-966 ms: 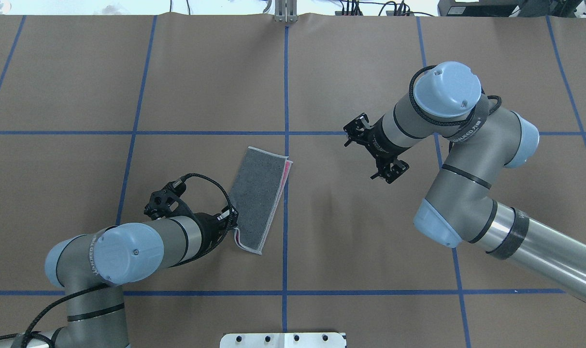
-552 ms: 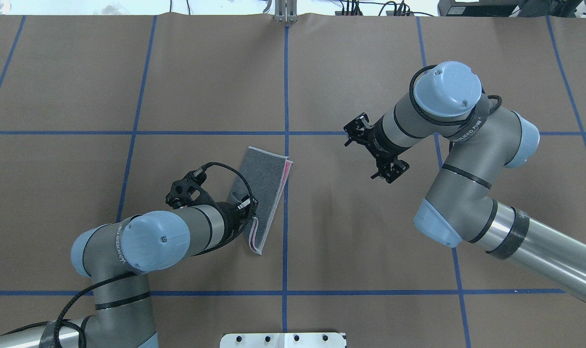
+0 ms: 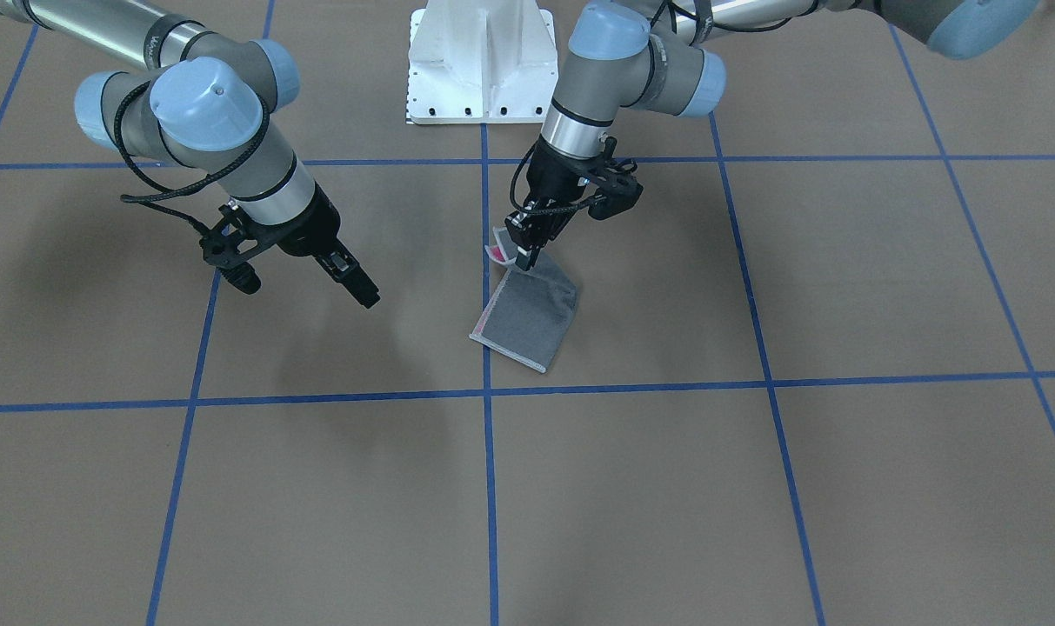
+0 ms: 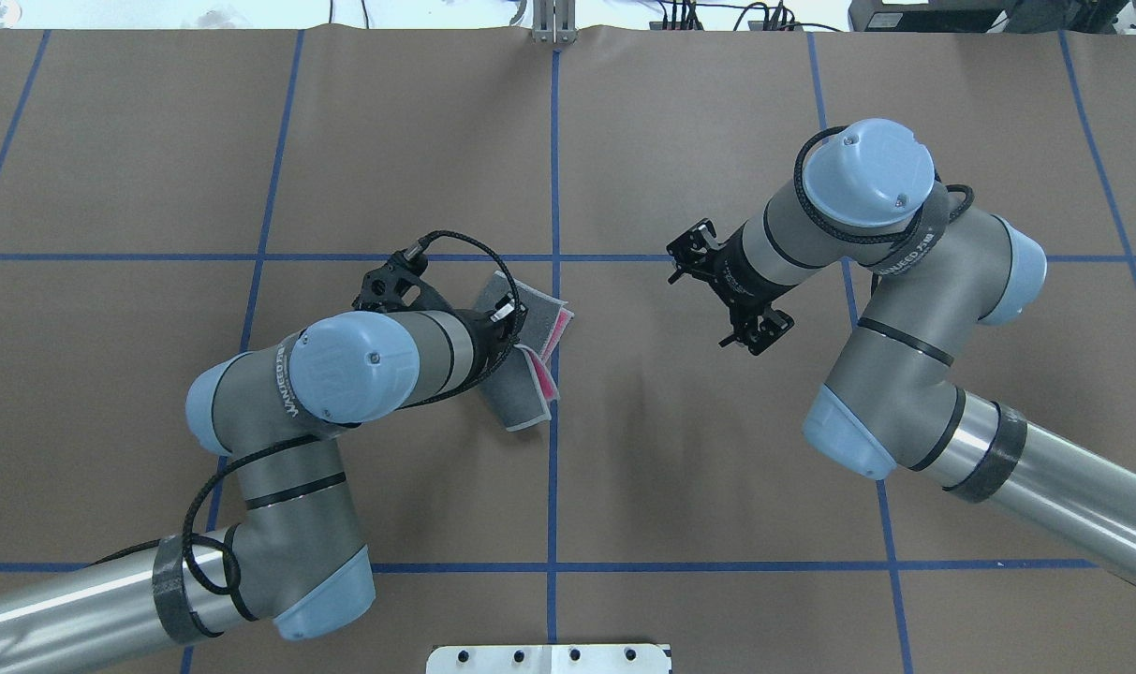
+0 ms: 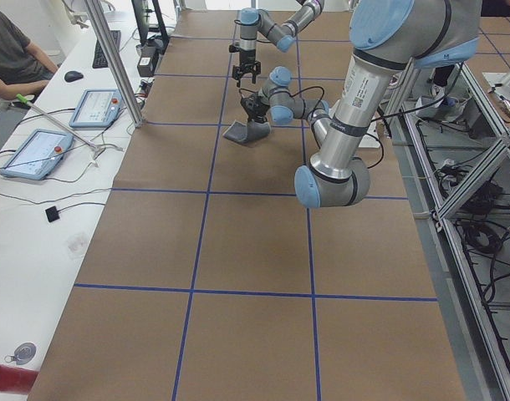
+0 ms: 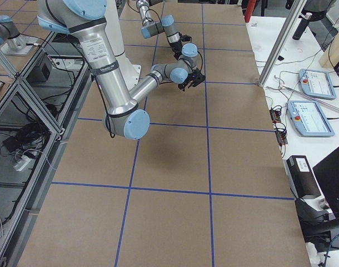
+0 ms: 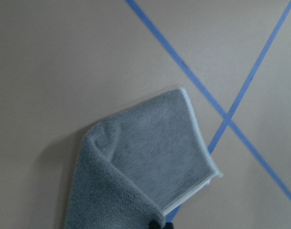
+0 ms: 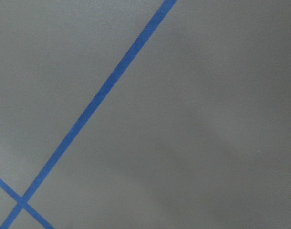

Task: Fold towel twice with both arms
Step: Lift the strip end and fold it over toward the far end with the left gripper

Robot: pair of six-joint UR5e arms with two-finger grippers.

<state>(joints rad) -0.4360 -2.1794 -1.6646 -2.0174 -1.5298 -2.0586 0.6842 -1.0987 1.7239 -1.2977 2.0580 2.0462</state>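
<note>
Left claw (image 3: 527, 246) is pinched on one end of the towel (image 3: 527, 317), lifting it mid-bench while the other end lies on the bench (image 3: 753, 487). Right claw (image 3: 353, 280) hangs empty nearby, fingers look open.

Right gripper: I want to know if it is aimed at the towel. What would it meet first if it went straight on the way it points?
Probably bare table. The right gripper points down, and its wrist view shows only brown paper and blue tape. The towel lies off to the side.
</note>
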